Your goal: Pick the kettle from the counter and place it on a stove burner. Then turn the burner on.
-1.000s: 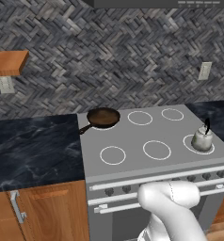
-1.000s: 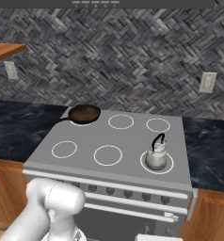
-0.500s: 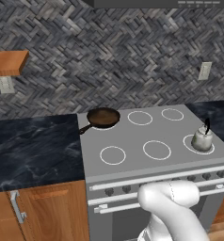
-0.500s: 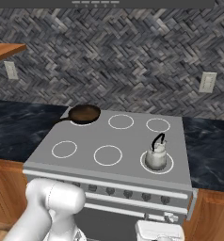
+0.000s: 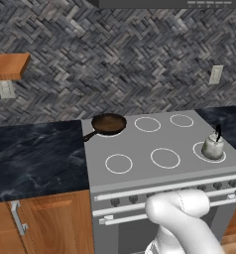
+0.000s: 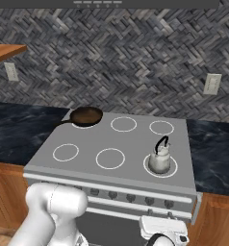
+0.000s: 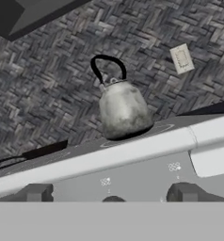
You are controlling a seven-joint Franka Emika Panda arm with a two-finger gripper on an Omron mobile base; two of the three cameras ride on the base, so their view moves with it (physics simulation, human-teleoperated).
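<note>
The small silvery kettle (image 5: 213,147) (image 6: 159,161) stands upright on the front right ring of the grey stove (image 5: 140,144) (image 6: 135,144), black handle up. In the hand view the kettle (image 7: 123,110) sits just past the stove's front edge, straight ahead and slightly above. My gripper (image 7: 110,194) is open and holds nothing, its fingertips (image 7: 36,193) wide apart low in front of the stove's knob panel. The white hand (image 6: 163,227) hangs below the stove's front right corner. A dark knob (image 7: 114,200) lies between the tips. The black marble counter (image 5: 35,154) (image 6: 217,149) flanks the stove.
A dark frying pan (image 5: 109,123) (image 6: 86,115) sits on the back left ring, handle toward the left counter. A row of dark knobs (image 5: 115,202) (image 6: 131,196) runs along the stove front. Wooden cabinets (image 5: 45,223) stand under the counter. A wall outlet (image 6: 212,84) is behind.
The white hand has risen into the bottom of the right base view, below the stove's front right. Kettle and pan have not moved.
</note>
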